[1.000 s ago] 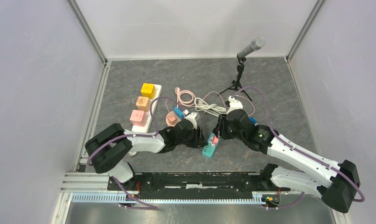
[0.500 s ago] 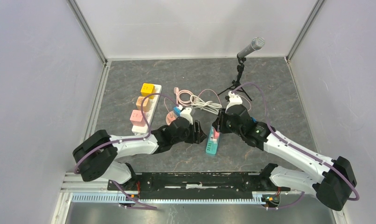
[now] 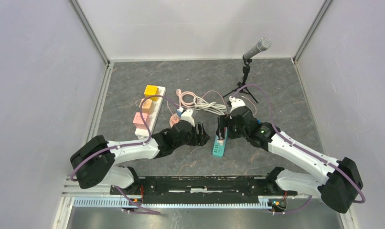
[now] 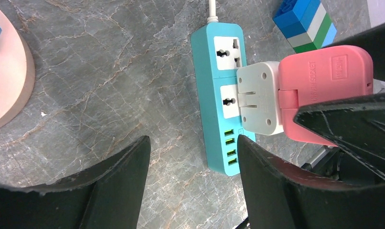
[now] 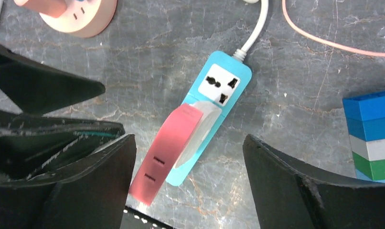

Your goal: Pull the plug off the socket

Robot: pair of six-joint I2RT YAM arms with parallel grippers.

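Note:
The teal socket strip (image 3: 218, 149) (image 4: 205, 95) (image 5: 222, 82) lies flat on the table between the two arms. The pink-and-white plug (image 3: 221, 135) (image 4: 324, 76) (image 5: 169, 148) leans on its side over the strip's near socket, and in the left wrist view its two bare prongs show outside the slots. My right gripper (image 3: 222, 128) (image 5: 189, 138) hangs open straddling the plug; its fingers are spread wider than the plug. My left gripper (image 3: 206, 136) (image 4: 194, 139) is open over bare table just left of the strip, with nothing between its fingers.
A stack of blue, white and green bricks (image 4: 305, 21) (image 5: 372, 133) stands right of the strip. A round pink socket (image 3: 174, 120) (image 5: 71, 14), coiled cables (image 3: 197, 101), a white strip with coloured cubes (image 3: 147, 110) and a microphone on a tripod (image 3: 250, 57) lie behind.
My right gripper has opened and let go of the plug. My left gripper has opened wider and come off the strip, which has swung straighter. Both arms moved slightly back.

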